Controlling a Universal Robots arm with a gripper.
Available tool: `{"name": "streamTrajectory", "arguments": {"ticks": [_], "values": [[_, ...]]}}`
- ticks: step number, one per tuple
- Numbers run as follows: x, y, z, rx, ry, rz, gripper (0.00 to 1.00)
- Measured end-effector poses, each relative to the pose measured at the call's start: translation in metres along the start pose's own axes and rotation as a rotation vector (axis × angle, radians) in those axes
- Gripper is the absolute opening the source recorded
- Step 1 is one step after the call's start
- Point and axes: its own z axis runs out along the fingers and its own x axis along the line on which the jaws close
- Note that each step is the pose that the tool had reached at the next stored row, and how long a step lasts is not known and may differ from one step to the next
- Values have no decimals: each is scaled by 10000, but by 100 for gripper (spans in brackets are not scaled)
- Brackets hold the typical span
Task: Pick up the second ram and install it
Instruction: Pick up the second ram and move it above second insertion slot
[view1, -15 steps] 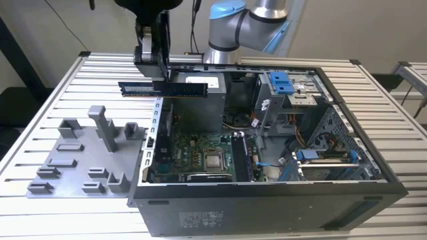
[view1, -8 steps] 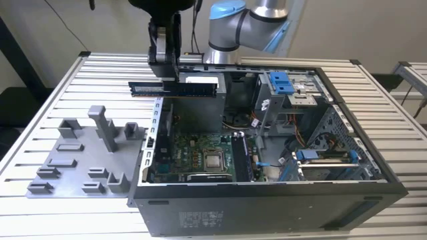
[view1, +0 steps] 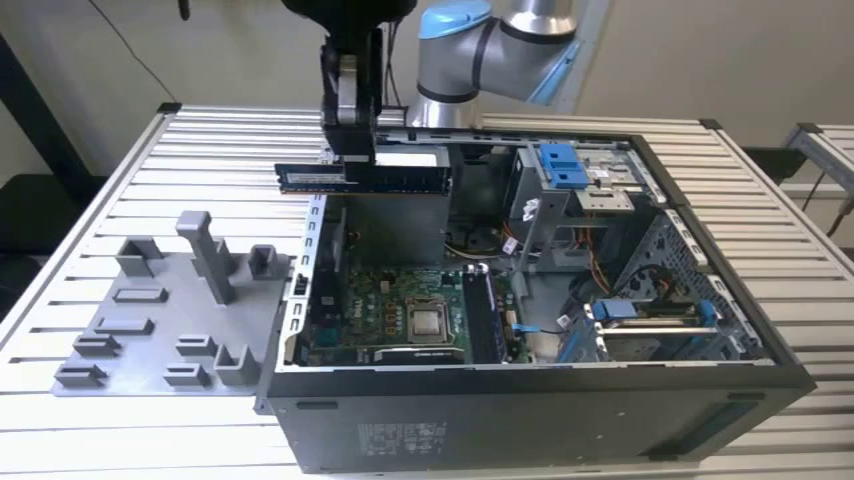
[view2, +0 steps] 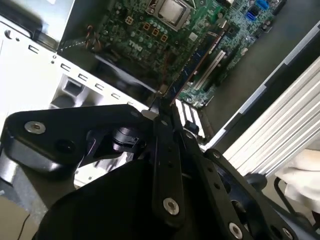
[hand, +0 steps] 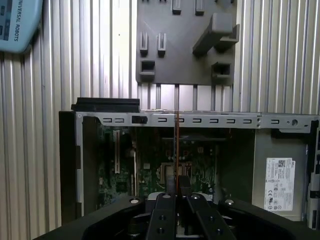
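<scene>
The second ram (view1: 400, 180), a long dark stick with black chips, hangs level above the open computer case, over its far corner on the exterior view's left. My gripper (view1: 352, 160) is shut on it from above, gripping the stick at about its middle. In both wrist views the ram appears edge-on, as a thin line (hand: 176, 150) and a dark blue strip (view2: 195, 65) running out from between the fingers (view2: 165, 130). Below it lies the green motherboard (view1: 394, 315) with the processor socket (view1: 430, 322) and white memory slots (view2: 216, 64).
The open black case (view1: 534, 410) lies on a slatted metal table (view1: 120, 200). A grey plastic holder tray (view1: 154, 330) sits beside it on the exterior view's left. Inside are a grey box (view1: 394, 225) under the ram, blue latches (view1: 561, 165) and cables.
</scene>
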Motion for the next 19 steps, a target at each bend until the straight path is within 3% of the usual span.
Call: {"name": "streamTrajectory", "arguments": {"ticks": [19], "values": [[-2,-441,-1,0,-1,0,14]]}}
